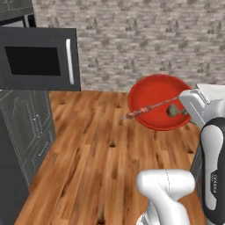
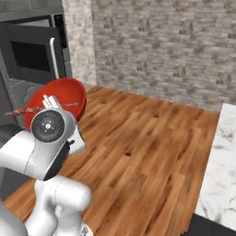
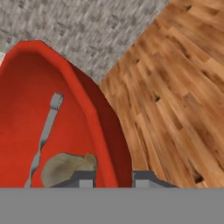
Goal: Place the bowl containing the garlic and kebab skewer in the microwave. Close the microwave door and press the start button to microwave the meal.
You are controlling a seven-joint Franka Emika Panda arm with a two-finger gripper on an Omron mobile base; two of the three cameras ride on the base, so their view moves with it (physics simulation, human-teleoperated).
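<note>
Holding the bowl (image 1: 154,99) by its near rim, my end effector (image 3: 113,178) has one finger (image 3: 85,179) inside the red wall beside the garlic (image 3: 66,168) and the other finger outside it, jaws narrowed onto the rim. The bowl hangs in the air over the wooden floor (image 1: 96,149), tipped steeply. The kebab skewer (image 1: 147,108) lies across it, meat end poking past the far rim. Beyond, off to my left and higher, the microwave door (image 1: 39,59) stands swung open, so I judge the carry must go leftward and around that door
</note>
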